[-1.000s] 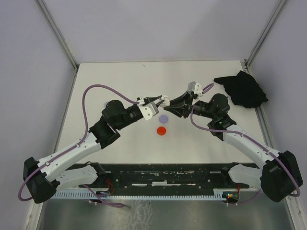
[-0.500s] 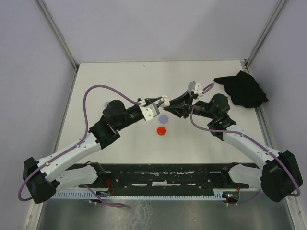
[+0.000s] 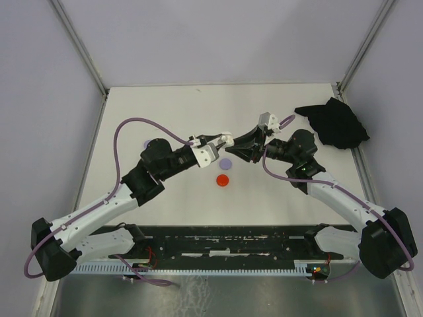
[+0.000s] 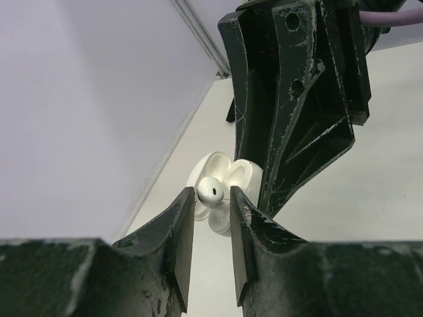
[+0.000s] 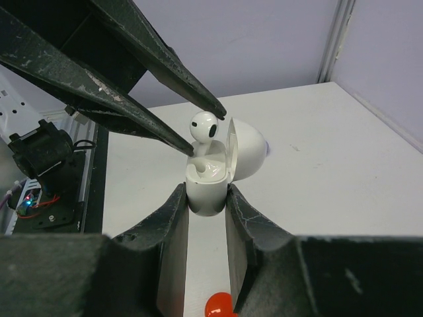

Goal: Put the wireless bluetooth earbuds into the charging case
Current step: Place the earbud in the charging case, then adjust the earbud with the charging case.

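The left gripper (image 4: 211, 198) has its two fingertips set close on either side of a white earbud (image 4: 210, 190). The jaws stand only a narrow way apart. Whether they press on the earbud or merely bracket it cannot be told. The earbud's rounded head sits up between the tips, and its stem points down into the open mouth of a white charging case (image 5: 206, 188).

The right gripper (image 5: 206, 198) is clamped on the lower body of that case, one finger on each side, and holds it upright above the table (image 3: 172, 105). The case's lid (image 5: 248, 148) is swung open, away from the left gripper.

The two grippers meet tip to tip over the middle of the table. Below them lie a lilac disc (image 3: 227, 163) and, nearer the arm bases, a red disc (image 3: 223, 179), a little apart. A crumpled black cloth (image 3: 334, 123) lies at the far right edge.
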Action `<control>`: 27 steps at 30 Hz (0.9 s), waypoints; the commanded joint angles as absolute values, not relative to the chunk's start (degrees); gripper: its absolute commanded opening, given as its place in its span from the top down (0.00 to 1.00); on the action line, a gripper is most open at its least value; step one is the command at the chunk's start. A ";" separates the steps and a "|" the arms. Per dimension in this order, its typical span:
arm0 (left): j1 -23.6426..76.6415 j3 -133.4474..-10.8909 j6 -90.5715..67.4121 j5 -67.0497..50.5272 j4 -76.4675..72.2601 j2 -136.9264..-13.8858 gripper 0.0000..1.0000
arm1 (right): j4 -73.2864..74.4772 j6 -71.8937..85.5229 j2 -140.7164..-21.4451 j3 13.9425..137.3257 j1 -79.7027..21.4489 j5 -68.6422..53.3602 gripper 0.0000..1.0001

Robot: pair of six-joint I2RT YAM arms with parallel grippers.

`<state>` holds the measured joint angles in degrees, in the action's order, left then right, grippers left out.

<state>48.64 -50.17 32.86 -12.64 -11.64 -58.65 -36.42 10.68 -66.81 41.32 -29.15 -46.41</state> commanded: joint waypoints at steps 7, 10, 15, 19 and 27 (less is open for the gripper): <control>48.88 -50.94 33.27 -13.89 -10.74 -57.41 0.61 | -39.06 10.16 -65.42 41.84 -29.40 -46.14 0.98; 48.95 -51.85 30.95 -13.45 -11.15 -57.29 0.56 | -38.34 9.60 -65.22 41.84 -29.36 -46.01 0.98; 48.96 -53.44 26.01 -10.66 -11.12 -57.14 0.45 | -37.92 9.37 -65.21 41.84 -29.42 -45.67 0.98; 48.93 -55.96 20.66 -8.32 -9.15 -57.29 0.35 | -37.11 8.77 -65.09 41.60 -29.43 -45.03 0.98; 48.95 -62.17 11.67 -4.02 -1.59 -59.96 0.26 | -37.20 8.74 -65.66 41.40 -29.42 -44.65 0.98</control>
<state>48.64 -57.91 19.11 -6.61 -4.43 -58.74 -35.11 9.37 -66.78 41.32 -29.15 -45.34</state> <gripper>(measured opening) 0.717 0.320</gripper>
